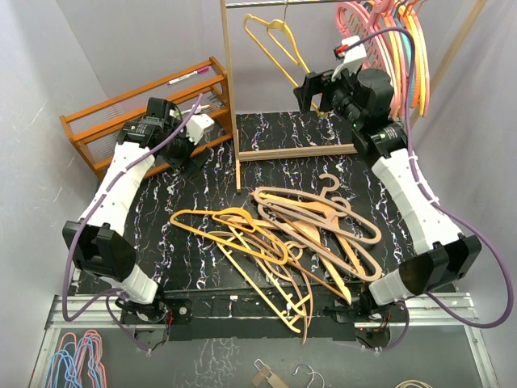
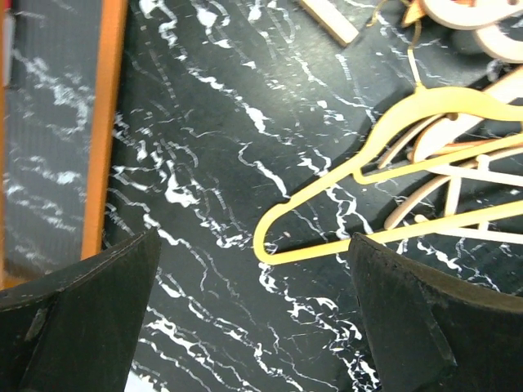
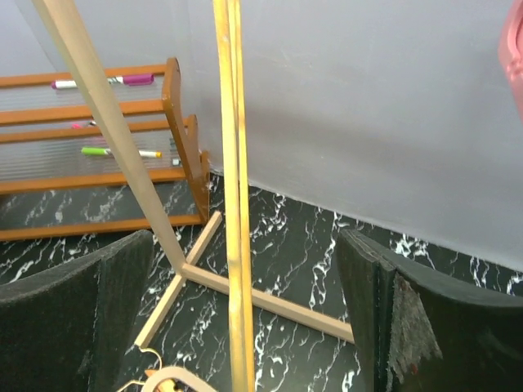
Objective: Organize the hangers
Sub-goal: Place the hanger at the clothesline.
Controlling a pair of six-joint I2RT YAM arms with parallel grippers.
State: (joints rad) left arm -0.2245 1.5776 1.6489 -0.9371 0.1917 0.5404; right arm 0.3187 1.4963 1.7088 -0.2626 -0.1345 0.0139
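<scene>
Yellow hanger hangs between the right gripper's spread jaws; careless retreat could unhook it. Left gripper gapes empty.

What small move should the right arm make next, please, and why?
Probably draw the right gripper straight back: its jaws stand open around the yellow hanger, which hangs on the rail, and more hangers lie piled on the table.

Hanger pile: on counter, right of left gripper, below right gripper.
Rack: on counter, left of left gripper.
Frame: ahead of right gripper.
One hanger: on frame's rail, just before right gripper.
Hanger bunch: same rail, right of that gripper.
</scene>
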